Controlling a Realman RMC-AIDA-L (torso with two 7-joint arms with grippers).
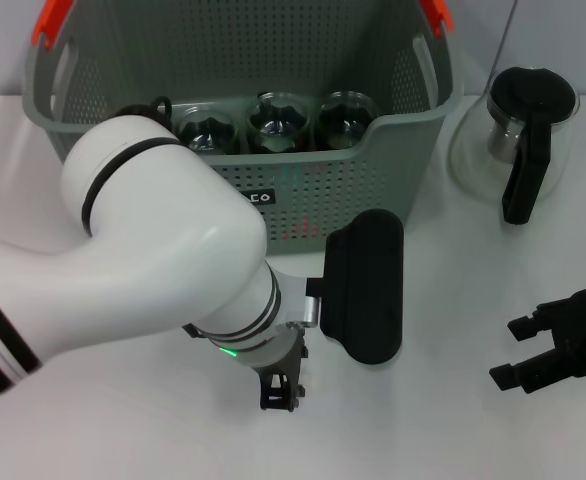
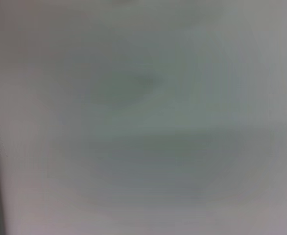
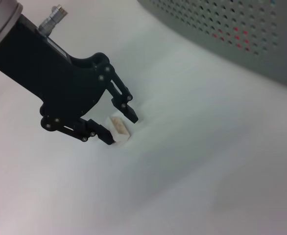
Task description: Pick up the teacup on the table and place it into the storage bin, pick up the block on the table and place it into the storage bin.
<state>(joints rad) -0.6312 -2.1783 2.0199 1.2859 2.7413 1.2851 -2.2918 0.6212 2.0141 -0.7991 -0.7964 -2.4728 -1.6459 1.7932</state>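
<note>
Glossy white left arm [image 1: 163, 260], seemingly black-banded joints.

The storage bin [image 1: 393, 130] stands at the rear of the table [image 1: 443, 430], with three teacups [image 1: 274, 122] in a row inside it. A glass pot [image 1: 529, 125] stands to its right. In front of the bin, the left gripper [image 3: 121, 128] straddles the block [image 3: 119, 129]; the right gripper [image 1: 533, 350] sits near the table's right edge.
</note>
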